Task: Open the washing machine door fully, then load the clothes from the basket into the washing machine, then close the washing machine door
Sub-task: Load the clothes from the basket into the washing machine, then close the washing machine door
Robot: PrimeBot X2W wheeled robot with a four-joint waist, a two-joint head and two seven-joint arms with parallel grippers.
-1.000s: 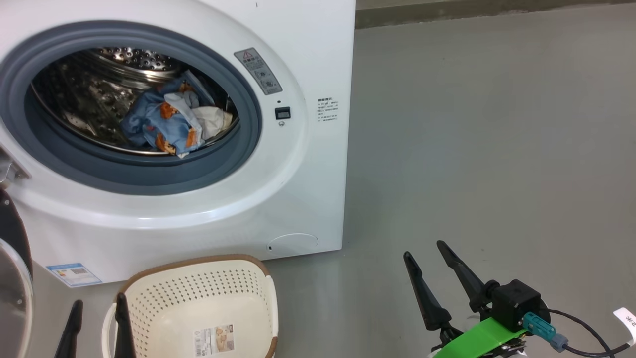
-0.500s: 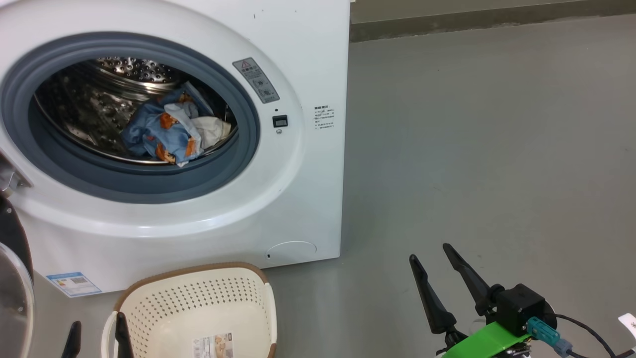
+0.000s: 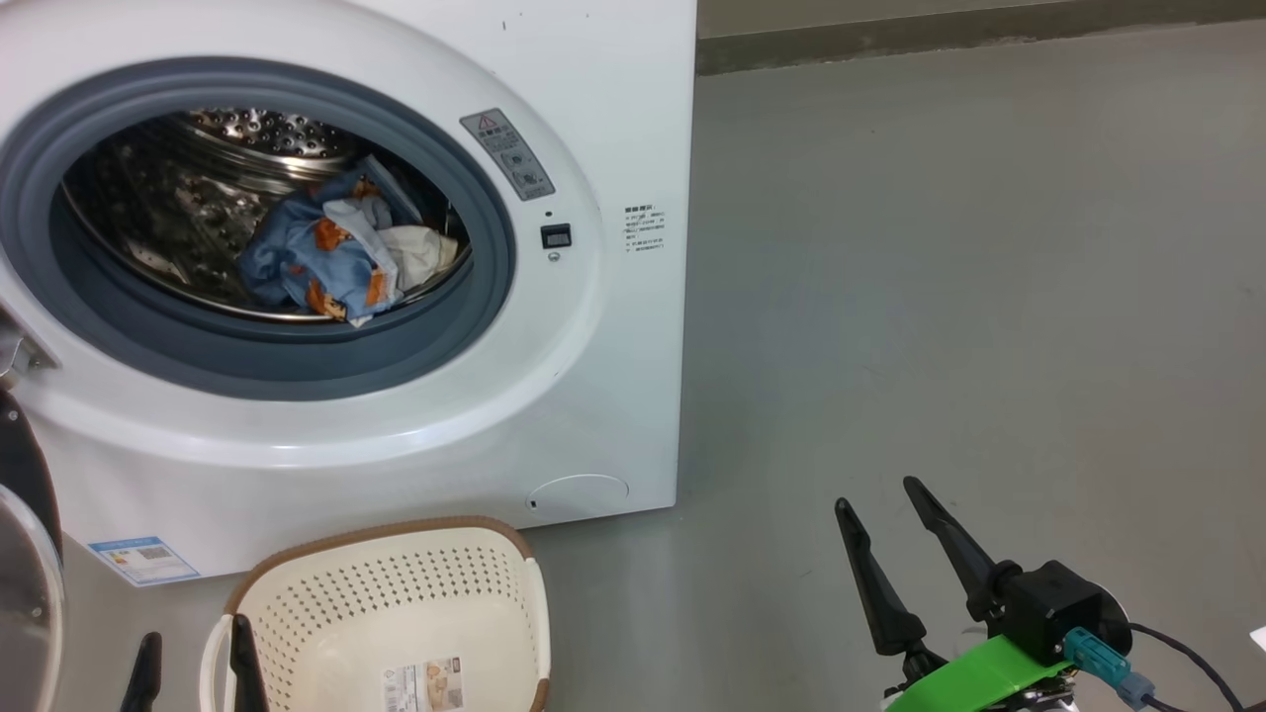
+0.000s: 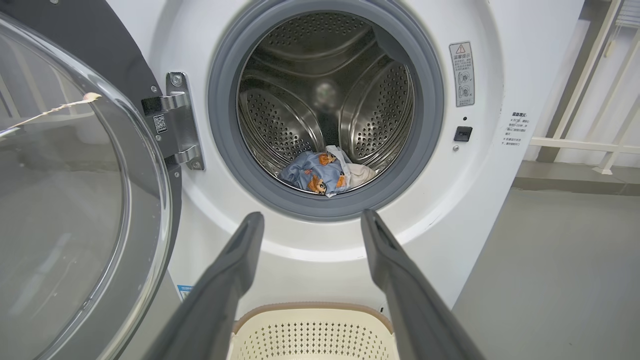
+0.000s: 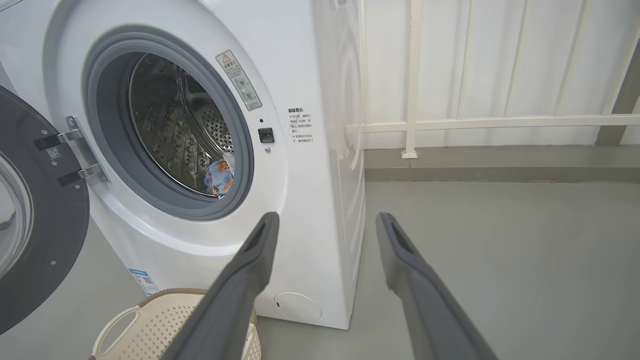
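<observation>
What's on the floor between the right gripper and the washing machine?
Nothing: in the head view, bare grey floor runs from the right gripper to the washing machine.

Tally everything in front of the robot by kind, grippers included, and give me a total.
Washing machine: 1
Washing machine door, swung open: 1
Basket: 1
Heap of clothes, inside the machine: 1
Grippers: 2, left gripper and right gripper, both open
Total: 6

Warning-triangle sticker (image 4: 461, 74) on the washing machine (image 4: 450, 200)
</observation>
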